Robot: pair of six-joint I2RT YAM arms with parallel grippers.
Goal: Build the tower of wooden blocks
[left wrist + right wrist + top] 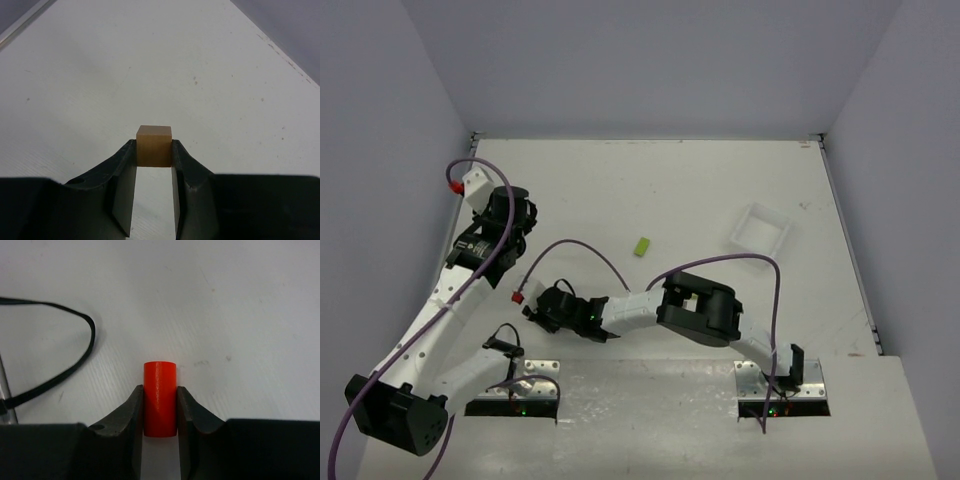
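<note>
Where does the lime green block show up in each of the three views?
Top external: the lime green block lies alone on the table, near the middle of the picture, left of the white tray.
Left wrist: not in it; only a tan block in the left gripper.
Right wrist: not in it; only a red-orange block in the right gripper.
Shared landmark: the white table, seen in all three.

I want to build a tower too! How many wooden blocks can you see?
3. A tan block in the left gripper, a red block in the right gripper, a green block lying on the table. More may be hidden.
</note>
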